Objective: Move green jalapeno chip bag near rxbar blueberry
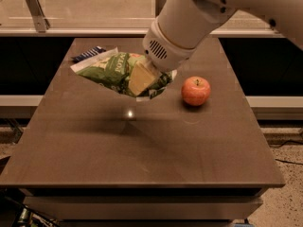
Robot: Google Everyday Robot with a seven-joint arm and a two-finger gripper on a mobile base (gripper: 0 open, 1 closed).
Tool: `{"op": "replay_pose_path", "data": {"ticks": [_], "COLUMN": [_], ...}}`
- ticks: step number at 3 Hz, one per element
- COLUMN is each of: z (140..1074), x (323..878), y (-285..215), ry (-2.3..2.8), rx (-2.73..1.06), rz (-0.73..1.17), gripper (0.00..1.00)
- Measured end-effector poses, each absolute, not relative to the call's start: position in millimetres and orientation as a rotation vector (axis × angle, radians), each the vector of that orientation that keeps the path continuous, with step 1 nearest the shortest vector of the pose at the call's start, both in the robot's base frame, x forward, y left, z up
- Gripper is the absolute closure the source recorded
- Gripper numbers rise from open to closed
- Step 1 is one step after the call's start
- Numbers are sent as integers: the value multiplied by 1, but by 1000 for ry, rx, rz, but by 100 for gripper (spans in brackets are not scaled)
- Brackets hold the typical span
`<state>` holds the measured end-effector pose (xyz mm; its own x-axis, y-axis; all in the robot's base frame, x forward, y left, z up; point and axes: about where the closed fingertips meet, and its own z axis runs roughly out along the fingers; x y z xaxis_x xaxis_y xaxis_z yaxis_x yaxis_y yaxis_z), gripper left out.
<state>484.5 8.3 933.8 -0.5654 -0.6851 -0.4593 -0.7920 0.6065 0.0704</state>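
The green jalapeno chip bag (111, 71) is a crinkled green foil bag with white ends. It hangs lifted above the brown table (142, 141), tilted, near the table's far left part. My gripper (142, 77) is shut on the bag's right end, with a pale finger (140, 78) across it. The rxbar blueberry (87, 54) is a small dark blue wrapper lying at the table's far left corner, just behind the bag's left end and partly hidden by it.
A red apple (196, 90) sits on the table right of the bag. My large white arm (189, 22) reaches in from the upper right. A ledge with metal brackets (35, 8) runs behind the table.
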Motion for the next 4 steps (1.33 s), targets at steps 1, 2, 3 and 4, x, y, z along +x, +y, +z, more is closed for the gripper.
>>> {"op": "replay_pose_path", "data": {"ticks": [1,2,3,4], "z": [949,958,960,958], "x": [512,536,558,584], "y": [3,4,6,9], "ry": [2402,2392,2402,2424], "rx": [-1213,-1220,-1234,-1237], "rz": [388,368,342,296], "gripper": [100,100,100,100]}}
